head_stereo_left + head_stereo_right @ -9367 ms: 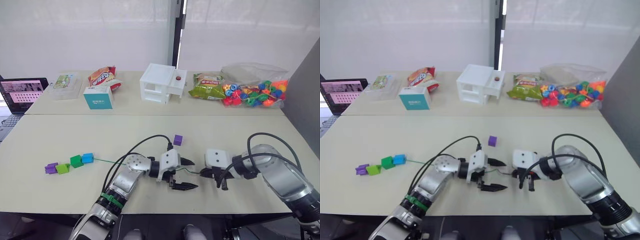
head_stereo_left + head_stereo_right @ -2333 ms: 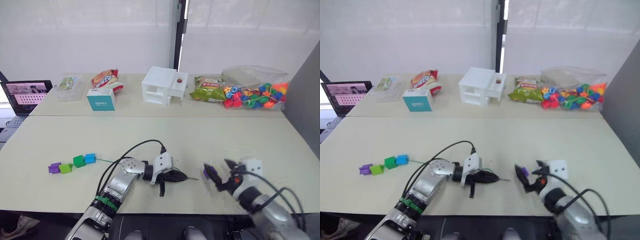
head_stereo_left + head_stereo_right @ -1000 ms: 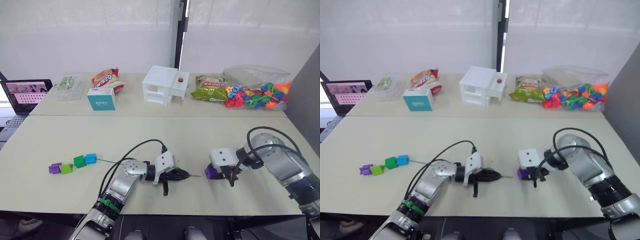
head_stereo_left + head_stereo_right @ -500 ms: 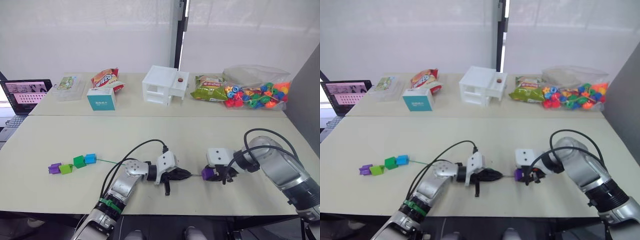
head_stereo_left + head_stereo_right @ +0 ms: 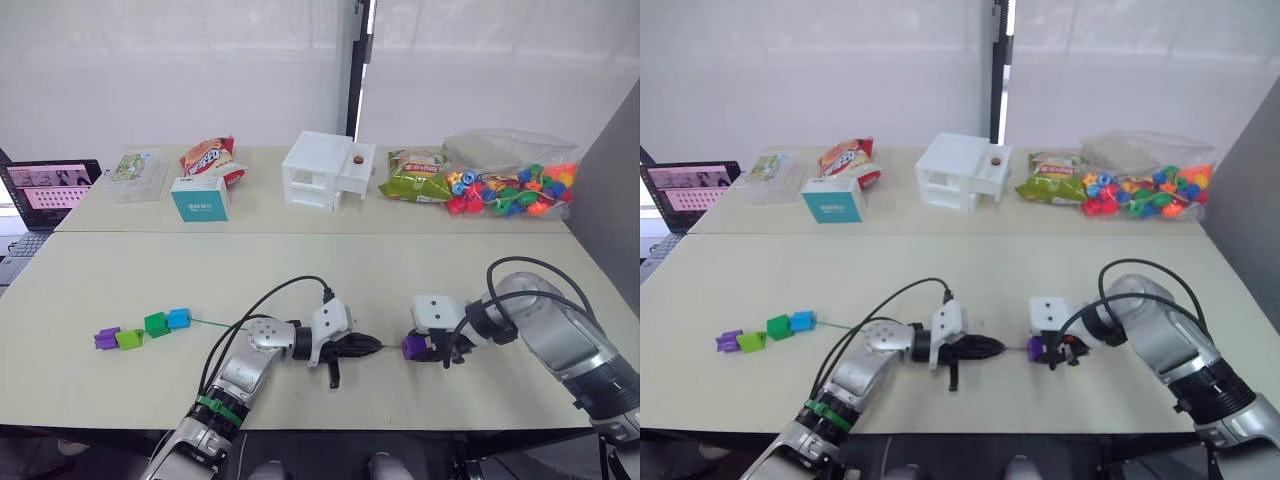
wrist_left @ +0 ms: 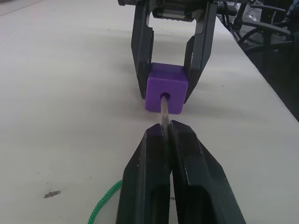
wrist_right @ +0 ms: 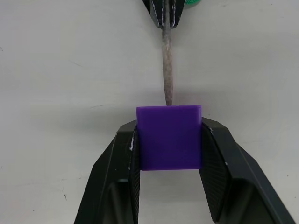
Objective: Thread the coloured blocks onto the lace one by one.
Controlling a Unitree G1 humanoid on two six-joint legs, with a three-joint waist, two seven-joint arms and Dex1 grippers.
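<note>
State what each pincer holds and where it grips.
Left pincer is shut on the lace, pinching its stiff greyish tip just behind the end. Right pincer clamps the purple block by two opposite side faces.

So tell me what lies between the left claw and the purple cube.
In the left wrist view, only the lace's stiff greyish tip spans the gap from the left claw into the hole of the purple cube, over bare table.
</note>
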